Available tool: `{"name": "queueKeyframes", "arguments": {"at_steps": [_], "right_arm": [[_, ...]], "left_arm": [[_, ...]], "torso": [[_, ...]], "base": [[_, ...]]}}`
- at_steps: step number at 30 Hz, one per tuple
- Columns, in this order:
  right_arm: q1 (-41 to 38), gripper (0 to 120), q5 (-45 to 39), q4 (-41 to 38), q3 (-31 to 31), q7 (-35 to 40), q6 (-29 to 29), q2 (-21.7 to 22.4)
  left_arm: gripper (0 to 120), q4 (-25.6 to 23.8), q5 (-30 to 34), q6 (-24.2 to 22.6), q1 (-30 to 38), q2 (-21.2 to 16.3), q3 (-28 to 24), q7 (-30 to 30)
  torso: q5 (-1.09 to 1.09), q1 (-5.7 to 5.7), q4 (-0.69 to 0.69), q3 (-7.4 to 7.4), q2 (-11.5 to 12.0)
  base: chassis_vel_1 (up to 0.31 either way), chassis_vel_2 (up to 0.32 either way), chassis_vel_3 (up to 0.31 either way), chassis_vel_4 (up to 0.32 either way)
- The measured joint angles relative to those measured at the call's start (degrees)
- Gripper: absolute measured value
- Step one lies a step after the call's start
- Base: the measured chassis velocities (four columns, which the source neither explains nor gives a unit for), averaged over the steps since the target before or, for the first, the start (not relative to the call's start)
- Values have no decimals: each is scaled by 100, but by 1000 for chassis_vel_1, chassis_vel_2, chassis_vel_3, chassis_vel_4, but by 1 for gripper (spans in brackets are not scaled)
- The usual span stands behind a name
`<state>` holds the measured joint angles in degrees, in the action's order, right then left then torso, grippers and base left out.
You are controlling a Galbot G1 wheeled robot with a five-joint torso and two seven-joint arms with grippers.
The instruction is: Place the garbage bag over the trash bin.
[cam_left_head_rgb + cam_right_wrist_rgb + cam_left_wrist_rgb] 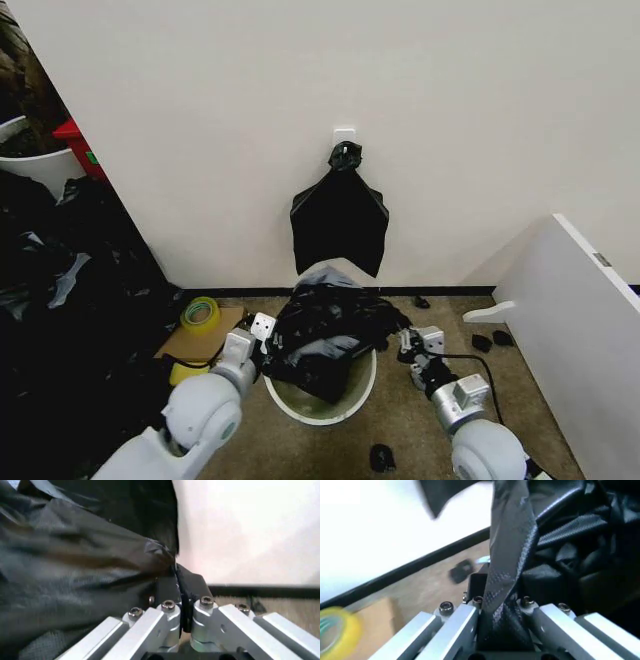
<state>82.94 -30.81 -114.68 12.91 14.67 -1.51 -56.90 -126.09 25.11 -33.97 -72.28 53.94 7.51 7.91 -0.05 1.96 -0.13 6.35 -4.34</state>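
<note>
Thin black plastic is pinched in both sets of jaws: the left gripper has its fingers closed on a twisted strip of the garbage bag, and the right gripper clamps a fold of the same film at the bag's other edge. That film looks light, limp and slick, so I'd judge it will sag, bunch and slide unless it's held right at the hem, which is where both grips seem to be. The bag lies crumpled in a heap on top of the trash bin, spilling over the far rim, its mouth not yet spread around it. Both arms reach forward and low, one to each side of the bin, wrists near rim height. Behind, a knotted bunch of black bags hangs on the wall, and a yellow tape roll sits on cardboard off to the left.
</note>
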Motion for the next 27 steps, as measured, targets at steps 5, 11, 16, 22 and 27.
{"name": "queueKeyframes", "arguments": {"at_steps": [5,11,16,22,27], "right_arm": [[325,0,-193,-41,25,17,175,8],[752,0,52,-162,-95,-433,-178,-14],[1060,0,648,66,-120,-1476,-975,-40],[944,3,1831,730,-18,-1827,-1781,-240],[804,22,1664,1017,233,-2520,-2723,-201]], "left_arm": [[1,-318,555,496,-71,-16,98,293],[1,-371,807,686,-79,130,269,669],[1,-372,976,768,-104,257,421,895],[1,-415,1091,786,-140,347,640,993],[1,-184,1043,912,-80,369,681,1050]], "torso": [[1,0,-1,0,0],[1,0,-2,0,0],[1,0,-2,-1,0],[3,0,0,0,0],[1,0,-2,0,0]], "base": [[0,0,0,0],[0,0,0,0],[0,0,0,0],[0,0,0,0],[0,0,0,0]]}}
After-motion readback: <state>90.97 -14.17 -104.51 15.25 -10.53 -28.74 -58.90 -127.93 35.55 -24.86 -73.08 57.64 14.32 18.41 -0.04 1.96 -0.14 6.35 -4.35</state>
